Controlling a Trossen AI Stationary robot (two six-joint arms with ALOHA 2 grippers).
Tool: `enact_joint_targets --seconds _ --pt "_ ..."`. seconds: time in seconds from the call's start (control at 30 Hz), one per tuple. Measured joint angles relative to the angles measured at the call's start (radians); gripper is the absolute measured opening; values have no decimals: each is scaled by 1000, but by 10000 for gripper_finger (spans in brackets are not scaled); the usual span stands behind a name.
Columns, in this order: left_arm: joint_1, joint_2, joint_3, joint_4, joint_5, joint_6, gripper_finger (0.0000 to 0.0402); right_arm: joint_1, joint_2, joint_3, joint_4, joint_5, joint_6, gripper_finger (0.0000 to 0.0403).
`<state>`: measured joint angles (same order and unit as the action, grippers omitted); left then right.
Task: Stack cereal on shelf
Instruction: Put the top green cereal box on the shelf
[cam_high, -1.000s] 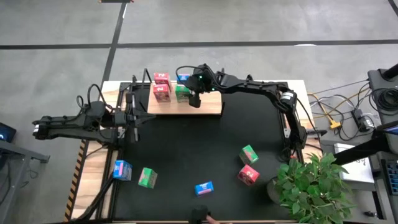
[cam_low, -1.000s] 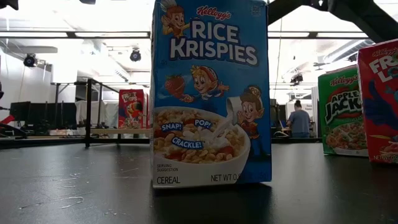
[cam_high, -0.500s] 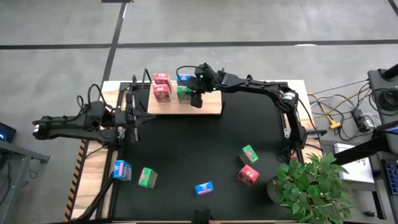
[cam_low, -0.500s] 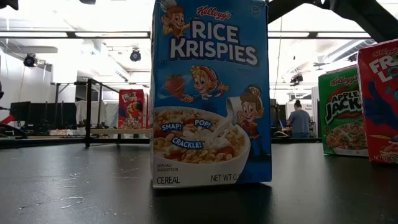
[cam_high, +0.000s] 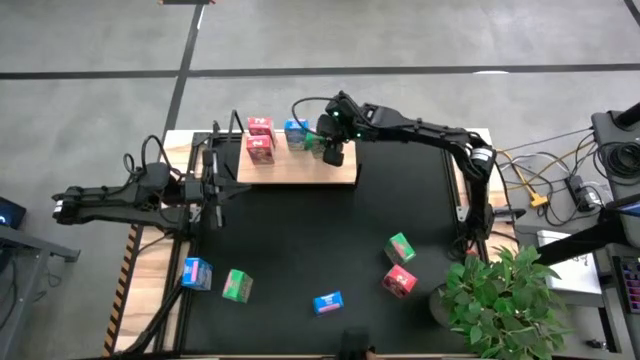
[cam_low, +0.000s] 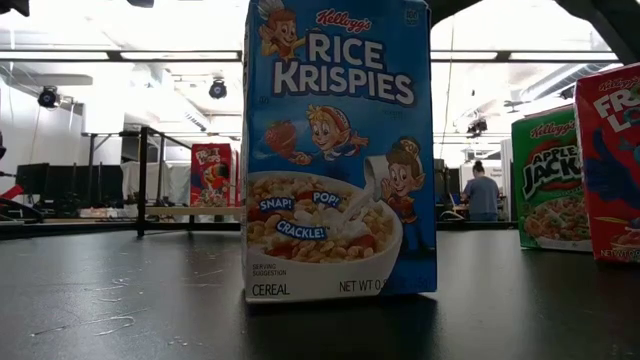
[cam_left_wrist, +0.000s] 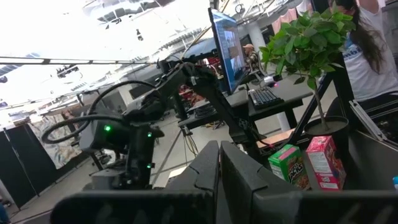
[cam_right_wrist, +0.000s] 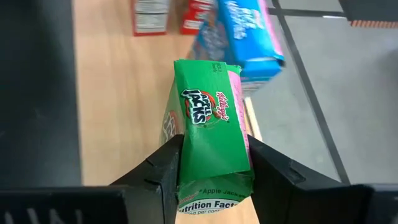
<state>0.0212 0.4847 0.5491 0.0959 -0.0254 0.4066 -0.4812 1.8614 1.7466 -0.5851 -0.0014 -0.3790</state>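
Now lifted off the shelf (cam_high: 340, 172): green box (cam_right_wrist: 210, 143) pinched in right claw (cam_high: 332, 153), shifted rightward for restacking; left claw (cam_high: 212, 188) closed, idle.

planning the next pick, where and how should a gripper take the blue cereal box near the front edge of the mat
The blue cereal box stands upright and alone on the black mat, clear on every side. Probably best to come straight down from above and close the fingers across its two narrow sides, near the top; the low view shows it tall with a broad front face.
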Motion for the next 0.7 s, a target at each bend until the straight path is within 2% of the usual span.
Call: enact_joint_targets --seconds 0.3,0.7 --pt "0 0 0 -1 0 0 0 -44 26 0 14 -6 14 149" --pt "0 1 0 -1 1 3 0 -43 28 0 10 -6 13 199"
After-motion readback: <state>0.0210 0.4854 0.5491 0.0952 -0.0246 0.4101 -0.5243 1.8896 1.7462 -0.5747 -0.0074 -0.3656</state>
